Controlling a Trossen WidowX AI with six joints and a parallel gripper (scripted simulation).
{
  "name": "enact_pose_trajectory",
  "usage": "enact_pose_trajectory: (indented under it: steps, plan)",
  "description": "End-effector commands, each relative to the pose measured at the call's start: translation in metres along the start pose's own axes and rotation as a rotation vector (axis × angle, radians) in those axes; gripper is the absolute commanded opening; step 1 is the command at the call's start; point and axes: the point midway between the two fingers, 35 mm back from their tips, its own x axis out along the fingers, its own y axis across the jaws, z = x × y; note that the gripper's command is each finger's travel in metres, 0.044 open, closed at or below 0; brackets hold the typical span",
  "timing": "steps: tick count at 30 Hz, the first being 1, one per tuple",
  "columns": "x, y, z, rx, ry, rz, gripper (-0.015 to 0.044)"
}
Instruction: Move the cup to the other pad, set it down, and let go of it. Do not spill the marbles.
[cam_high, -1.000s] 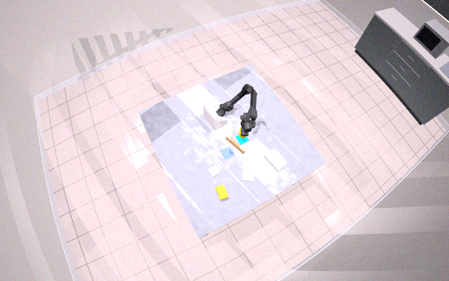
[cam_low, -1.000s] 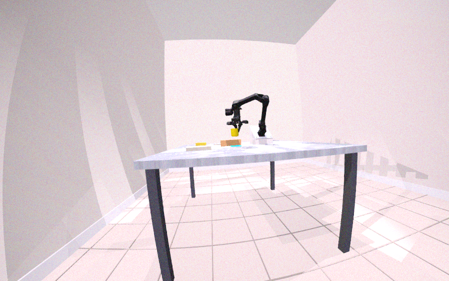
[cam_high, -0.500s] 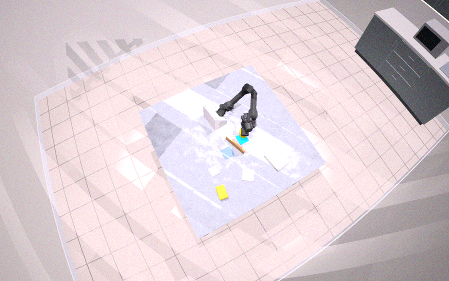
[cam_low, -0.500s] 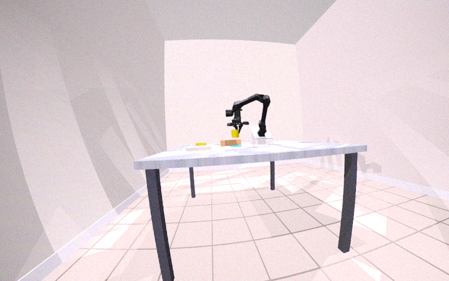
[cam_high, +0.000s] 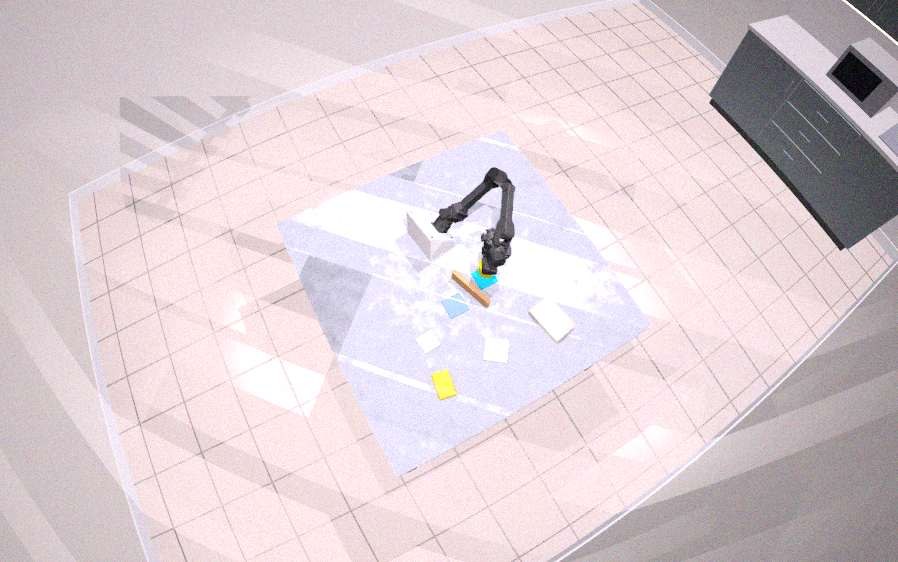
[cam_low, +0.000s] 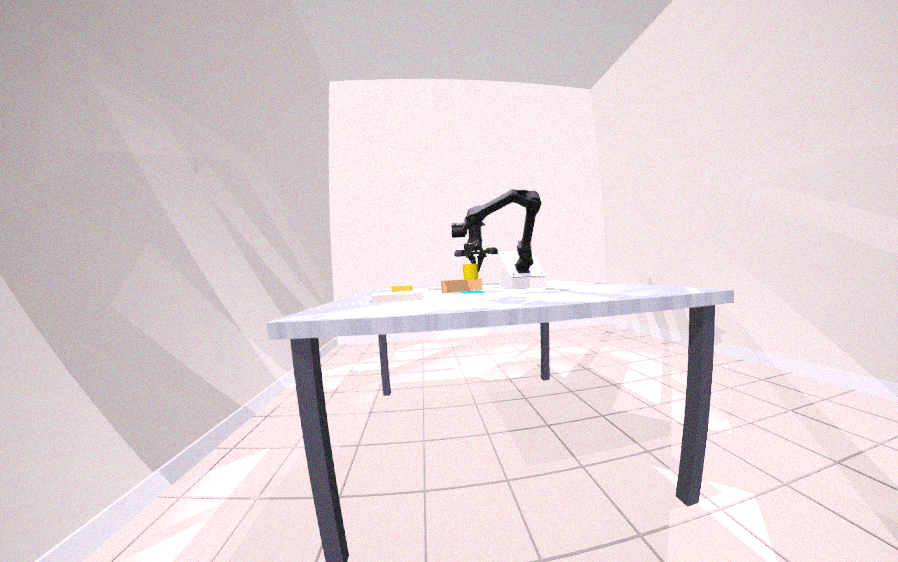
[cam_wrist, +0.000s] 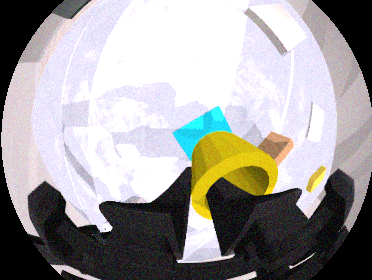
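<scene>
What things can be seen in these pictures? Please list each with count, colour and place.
cup: 1, yellow, held above bright pad
pads: 2; bright cyan under cup, pale blue beyond bar
bar: 1, wooden, between pads
flat blocks: 3 white, 1 yellow, far table half
table: 1, grey-white, dark legs
cabinet: 1, dark grey, room corner
arm: 1, black, on white base
pincer: 1, black, shut on cup

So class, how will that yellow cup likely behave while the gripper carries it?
The yellow cup looks stiff: its rim keeps its round shape in the gripper. Being wider at the mouth than the base, it probably tips easily. Its smooth wall may slip, so slow moves over the wooden bar seem wise.
</scene>
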Motion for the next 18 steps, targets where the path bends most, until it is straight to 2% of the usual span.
enact_pose_trajectory:
  steps: [1,18]
  plan:
    - [0.007,0.000,0.000,0.006,-0.003,0.001,0.0000]
    - [0.031,0.001,0.000,0.006,-0.004,0.001,0.0000]
